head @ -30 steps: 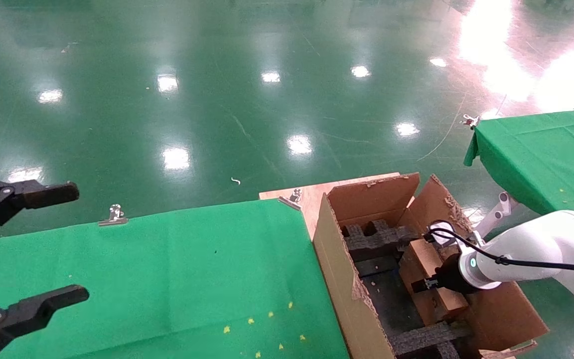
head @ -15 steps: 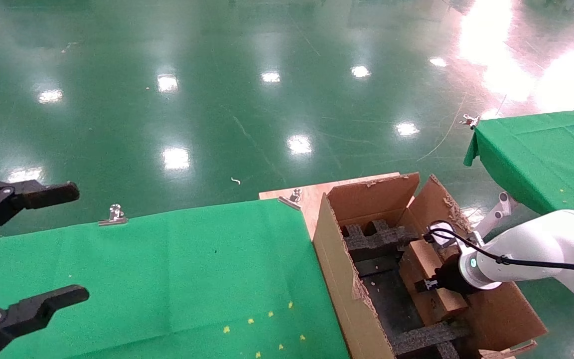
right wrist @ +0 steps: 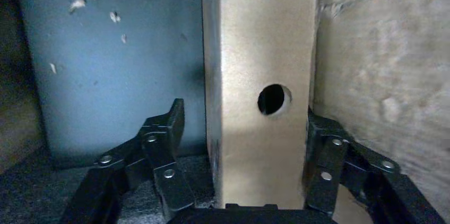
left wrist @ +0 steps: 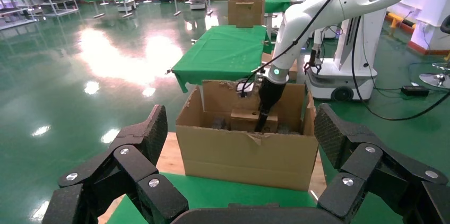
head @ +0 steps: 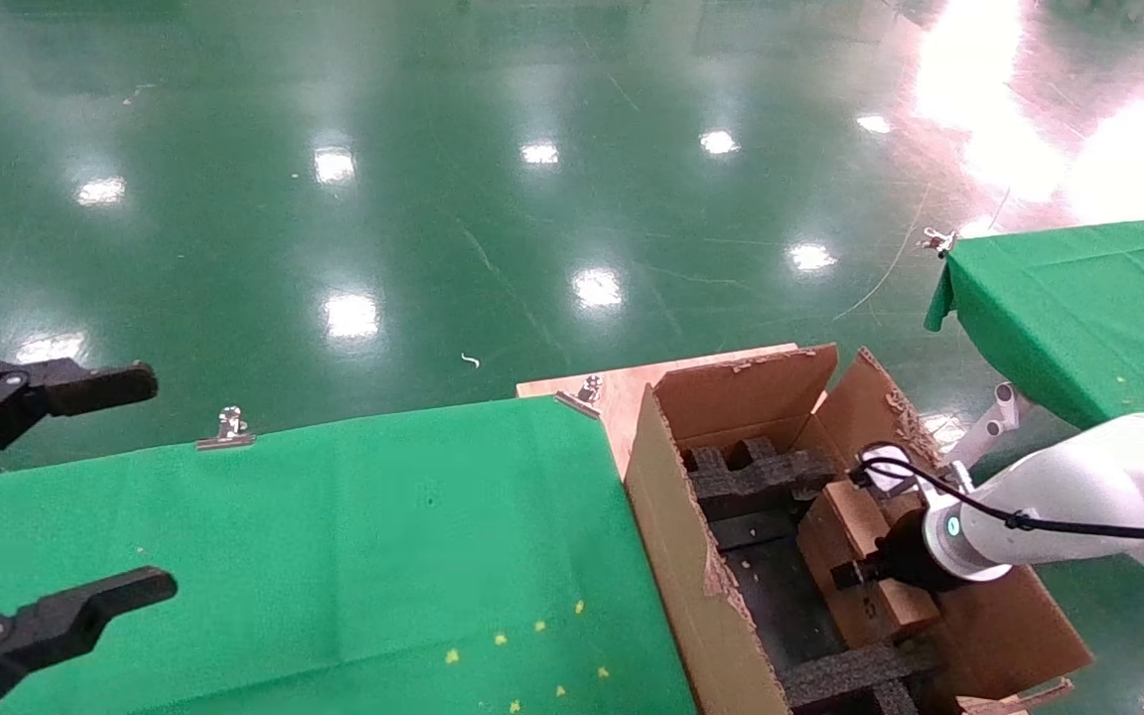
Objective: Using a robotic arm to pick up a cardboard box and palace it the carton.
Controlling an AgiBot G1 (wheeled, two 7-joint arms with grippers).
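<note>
The cardboard box (head: 865,556) is already inside the carton (head: 676,536), standing against the carton's right wall, beside the black foam dividers (head: 751,477). The robotic arm (head: 1069,506) reaches down into the carton, with the right gripper (right wrist: 249,144) straddling the cardboard box. Its jaws are spread: one finger stands visibly clear of the cardboard box, while the other sits close against the opposite face. Judged from this, placement is essentially complete; only withdrawal of the robotic arm from the carton remains. The left gripper (head: 85,477) is parked over the green table (head: 363,536), well apart from the carton, jaws spread and empty.
</note>
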